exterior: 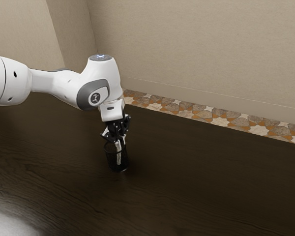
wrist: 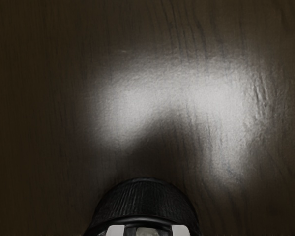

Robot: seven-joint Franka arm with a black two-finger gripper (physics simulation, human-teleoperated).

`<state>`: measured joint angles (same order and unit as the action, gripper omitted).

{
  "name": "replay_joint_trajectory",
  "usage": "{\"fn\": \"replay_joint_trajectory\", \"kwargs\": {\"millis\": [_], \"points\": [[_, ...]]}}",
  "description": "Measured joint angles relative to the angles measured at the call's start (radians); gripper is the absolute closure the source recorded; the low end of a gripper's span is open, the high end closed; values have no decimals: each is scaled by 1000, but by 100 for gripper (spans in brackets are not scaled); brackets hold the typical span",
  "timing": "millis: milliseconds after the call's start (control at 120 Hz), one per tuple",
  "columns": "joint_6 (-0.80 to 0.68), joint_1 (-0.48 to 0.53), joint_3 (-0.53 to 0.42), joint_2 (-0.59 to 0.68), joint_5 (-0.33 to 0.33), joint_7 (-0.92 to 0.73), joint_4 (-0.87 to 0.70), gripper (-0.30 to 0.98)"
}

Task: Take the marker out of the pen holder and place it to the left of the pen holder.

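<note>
Standing marker: in the black pen holder, under the gripper.
Fingers: spread, one to either side of the marker, with a gap beside each.
Pen holder: upright on the dark table.
Arm: white, reaching in from the exterior view's left.
Patterned tiles: a strip beyond the table, before a beige wall.
</note>
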<state>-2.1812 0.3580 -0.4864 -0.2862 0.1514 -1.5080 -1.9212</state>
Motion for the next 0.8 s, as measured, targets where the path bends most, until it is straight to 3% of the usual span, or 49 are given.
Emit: {"fn": "replay_joint_trajectory", "kwargs": {"millis": [300,492,625,708,800], "points": [[-12,2,2,23,3,0,0,76],[15,32,-4,196,0,0,6,79],[83,57,6,249,5,-8,131,79],[101,62,21,222,83,-15,169,79],[67,61,79,91,188,-21,232,79]]}}
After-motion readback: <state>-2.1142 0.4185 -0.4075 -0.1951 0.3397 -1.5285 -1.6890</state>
